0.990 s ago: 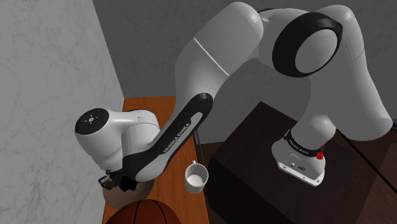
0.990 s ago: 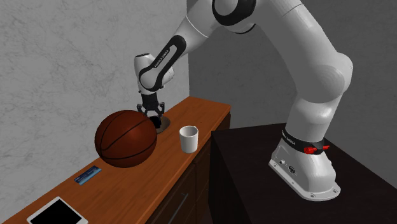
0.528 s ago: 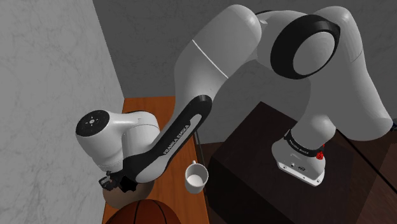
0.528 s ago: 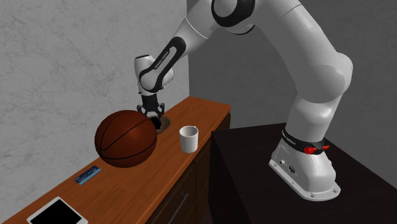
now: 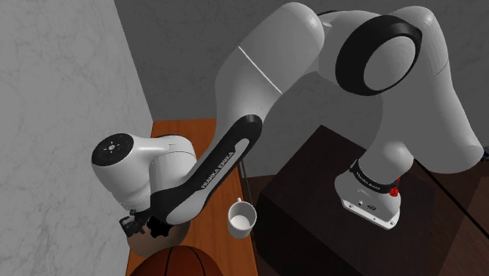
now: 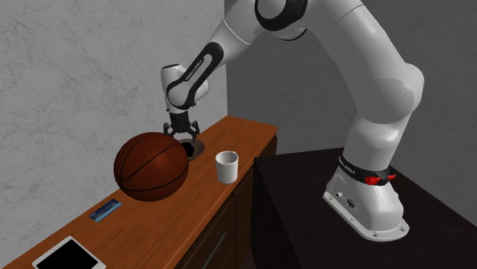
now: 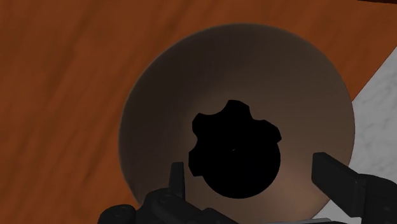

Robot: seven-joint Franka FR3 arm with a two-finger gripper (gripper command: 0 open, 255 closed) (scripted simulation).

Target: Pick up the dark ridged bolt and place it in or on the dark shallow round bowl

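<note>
Wooden counter (image 6: 246,142) under bowl (image 7: 210,60), marbled wall (image 6: 76,76)

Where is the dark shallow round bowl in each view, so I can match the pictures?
Shoulder view: the brown shallow round bowl peeks out at the lower left, under the black gripper.
Second exterior view: left of centre, just behind the brown basketball.
Wrist view: central, the black ridged bolt lying in it.
Shared landmark: the reddish wooden top under it.

One each: brown basketball (image 6: 151,166), white mug (image 6: 226,166), dark round bowl (image 7: 242,70), black ridged bolt (image 7: 235,149). Also one white tablet (image 6: 67,254), one blue card (image 6: 105,209).
</note>
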